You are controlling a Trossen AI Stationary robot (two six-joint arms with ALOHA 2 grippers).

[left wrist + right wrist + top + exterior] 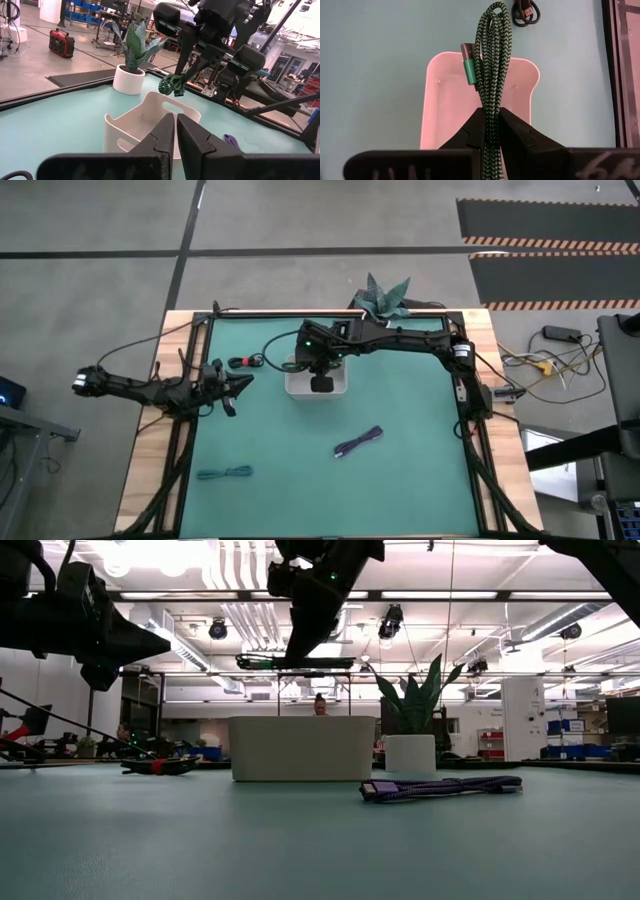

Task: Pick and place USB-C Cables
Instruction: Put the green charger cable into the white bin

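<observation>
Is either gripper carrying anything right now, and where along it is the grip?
The right gripper is shut on the dark green cable, pinching the bundle near its middle, above the white tray. The left gripper is shut and empty.

Your right arm stretches from the frame's right edge to upper centre, its right gripper [322, 383] pointing down with its 2 fingers [470, 131] pinched together. Your left arm lies along the left edge, left gripper [243, 380] with fingers [165, 136] pressed together.
</observation>
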